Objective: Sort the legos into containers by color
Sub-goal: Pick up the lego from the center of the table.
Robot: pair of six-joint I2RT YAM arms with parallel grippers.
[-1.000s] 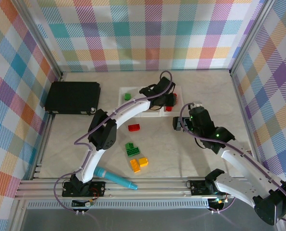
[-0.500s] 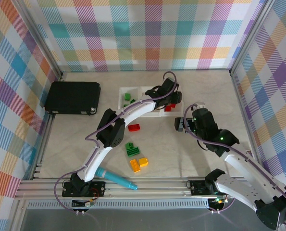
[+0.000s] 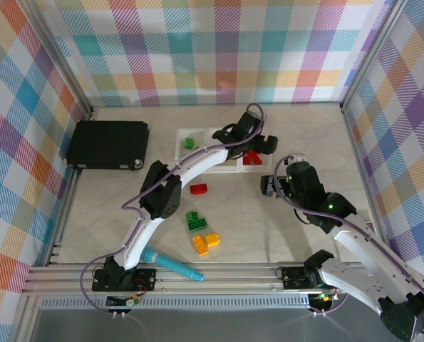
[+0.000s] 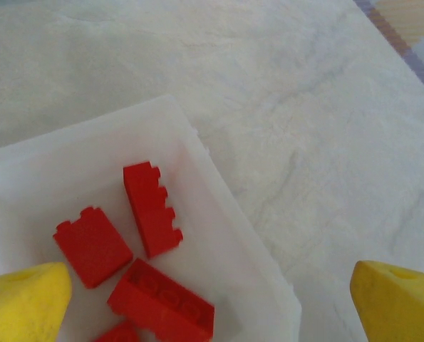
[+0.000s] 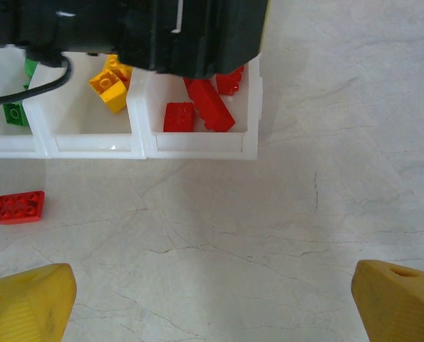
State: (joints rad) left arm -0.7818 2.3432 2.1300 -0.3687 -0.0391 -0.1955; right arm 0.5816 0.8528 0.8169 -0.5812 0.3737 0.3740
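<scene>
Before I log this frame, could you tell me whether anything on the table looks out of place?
Nothing looks spilled or damaged. The odd item is a teal marker pen, no brick, lying near the yellow legos. These, the green legos and one red lego sit unsorted outside the containers.

Table (image 3: 254,228): pale marbled top.
Far left corner: black case (image 3: 106,144).
Far edge, centre: containers (image 5: 90,144), three white trays in a row.
Mid-table, loose: red lego (image 3: 199,189); nearer, green legos (image 3: 194,221); yellow legos (image 3: 206,243) just beside.
Near edge, left of centre: teal marker (image 3: 170,264), lying flat.
</scene>
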